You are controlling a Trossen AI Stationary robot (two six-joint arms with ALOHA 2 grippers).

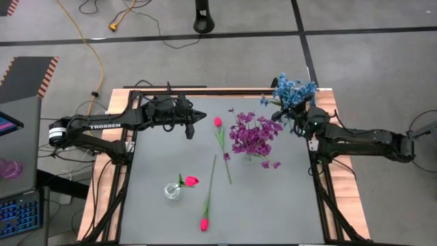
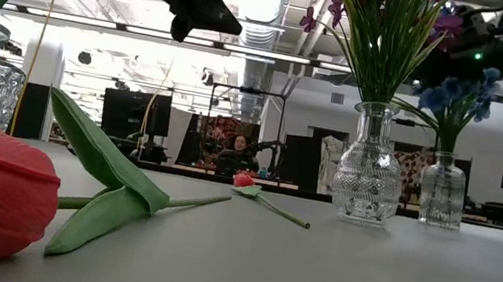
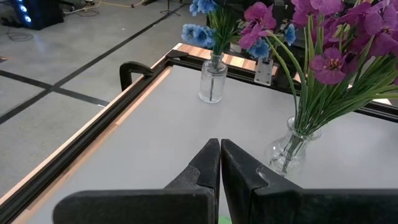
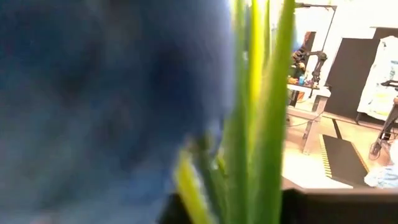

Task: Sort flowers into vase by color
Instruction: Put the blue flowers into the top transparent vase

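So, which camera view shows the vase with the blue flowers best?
The left wrist view: the blue-flower vase stands whole and unobstructed. The low view shows it small, at the side. From above only its blooms show, beside the right hand. The right wrist view is blurred blue and green.

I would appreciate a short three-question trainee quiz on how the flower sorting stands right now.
1. True or false: the purple flowers stand in a vase.
2. How many pink tulips lie loose on the table?
3. Which gripper is at the blue flowers: (a) left gripper (b) right gripper?

Key: 1. True. 2. Two: one by the purple bunch, one near the front edge; a third is in a vase. 3. b.
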